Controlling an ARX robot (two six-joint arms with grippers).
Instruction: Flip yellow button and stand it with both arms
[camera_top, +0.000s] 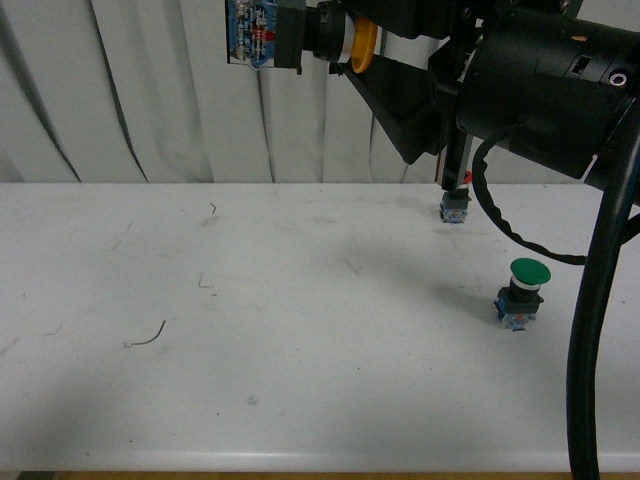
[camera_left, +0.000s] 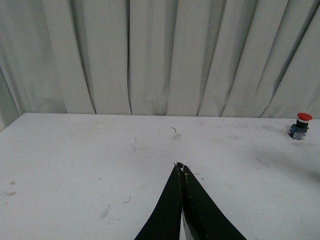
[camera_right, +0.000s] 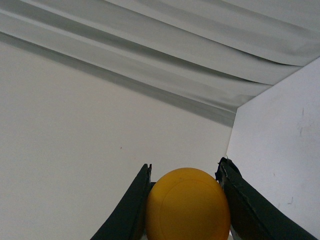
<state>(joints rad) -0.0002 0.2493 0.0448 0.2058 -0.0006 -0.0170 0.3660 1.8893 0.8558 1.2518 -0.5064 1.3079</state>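
The yellow button (camera_top: 300, 36) hangs high above the table at the top of the front view, lying sideways with its blue-and-black base pointing left and its yellow cap (camera_top: 362, 48) toward the right arm. My right gripper (camera_top: 345, 45) is shut on it. In the right wrist view the yellow cap (camera_right: 188, 205) fills the space between the two black fingers (camera_right: 131, 210). My left gripper (camera_left: 180, 166) is shut and empty, held above the white table (camera_left: 75, 165). It does not show in the front view.
A green-capped button (camera_top: 522, 291) stands on the table at the right. A red-capped button (camera_top: 455, 205) stands further back, partly behind the right arm, and shows far off in the left wrist view (camera_left: 300, 125). White curtains (camera_top: 150, 90) hang behind. A black cable (camera_top: 600, 330) runs down the right.
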